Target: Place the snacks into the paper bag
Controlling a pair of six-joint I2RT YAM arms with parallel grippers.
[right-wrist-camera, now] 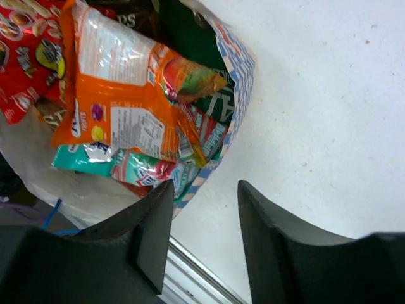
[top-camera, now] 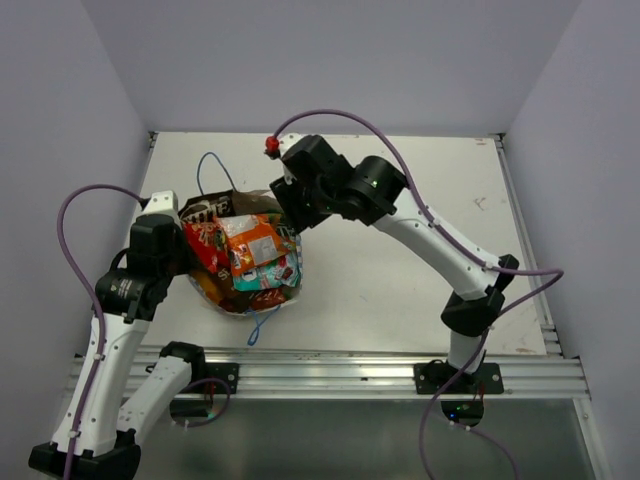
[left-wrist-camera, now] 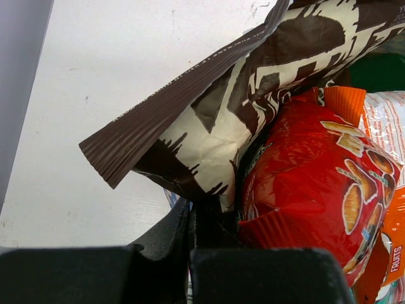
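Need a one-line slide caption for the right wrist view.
Right gripper, fingers open and empty, by the rim of the paper bag stuffed with snacks, orange packet on top.

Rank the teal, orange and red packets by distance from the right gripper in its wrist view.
1. teal packet, lowest in frame, beside the right gripper.
2. orange packet, centre-left.
3. red packet, top-left corner.

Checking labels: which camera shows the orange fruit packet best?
Right wrist: the orange fruit packet lies topmost, close, its back print visible. Top external shows it small; left wrist catches only an orange edge.
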